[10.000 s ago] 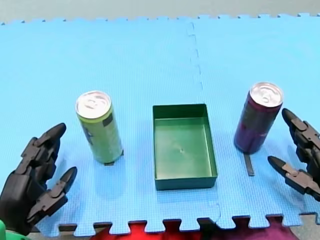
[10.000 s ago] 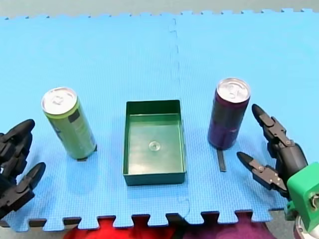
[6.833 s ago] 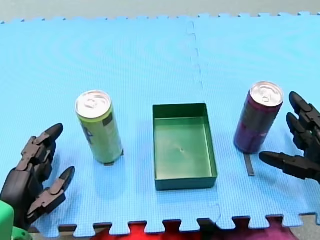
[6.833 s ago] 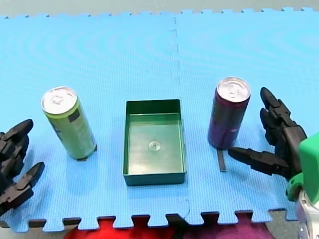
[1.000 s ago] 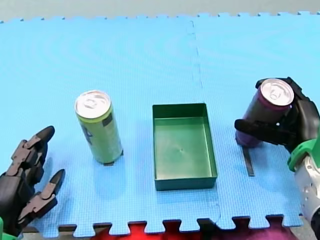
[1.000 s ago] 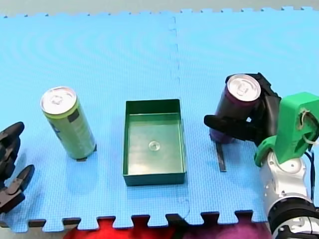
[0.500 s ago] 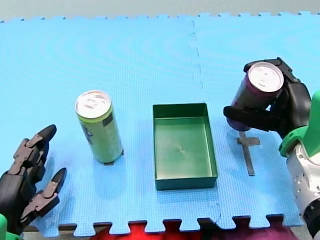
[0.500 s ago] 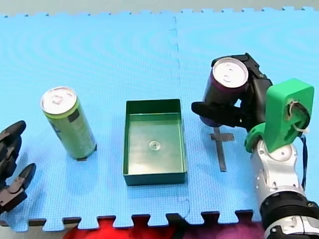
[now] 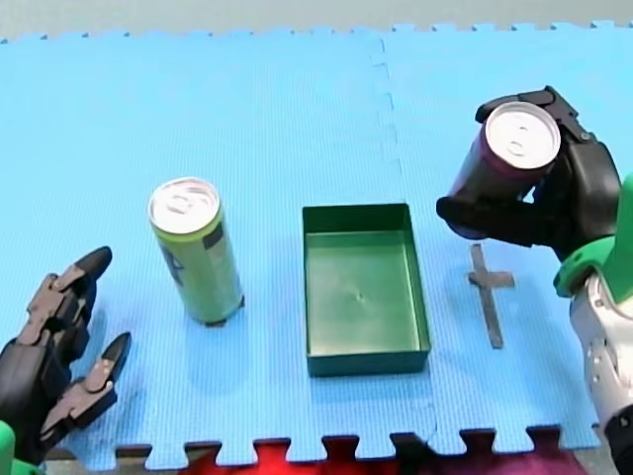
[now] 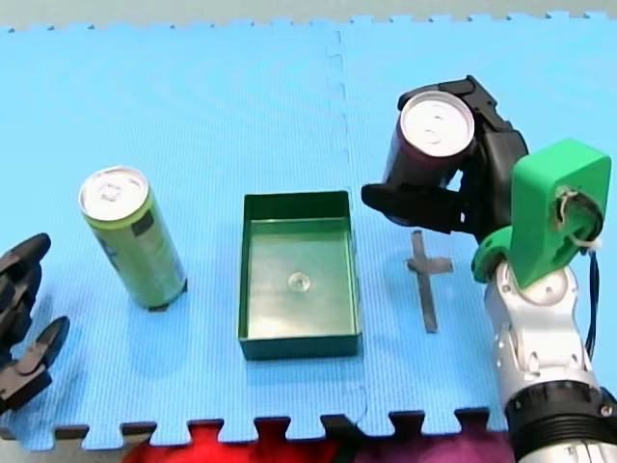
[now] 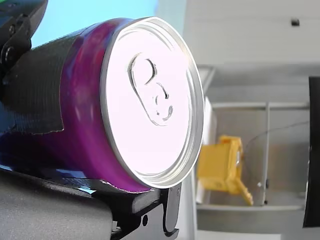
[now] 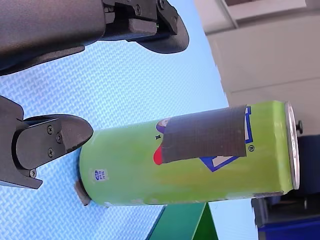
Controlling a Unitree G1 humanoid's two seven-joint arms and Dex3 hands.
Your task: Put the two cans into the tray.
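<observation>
Right hand [image 9: 554, 213] grasping the purple can [image 9: 499, 163].
Now lifted, seemingly tilted; tray [image 9: 366, 363] past its thumb; green can [image 9: 203, 262] beyond the released left hand [image 9: 49, 361].

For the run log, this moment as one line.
right hand: holds purple can, lifted | left hand: open, near green can | green tray: no can inside

Purple can [image 9: 481, 174], silver top, dark tape patch. Lime-green can [image 9: 203, 262], same dark patch, perhaps blue-red logo beneath. Dark green tray [image 9: 366, 267]. Blue textured foam mat [image 9: 198, 109]. Grey tape cross [image 9: 490, 287].
</observation>
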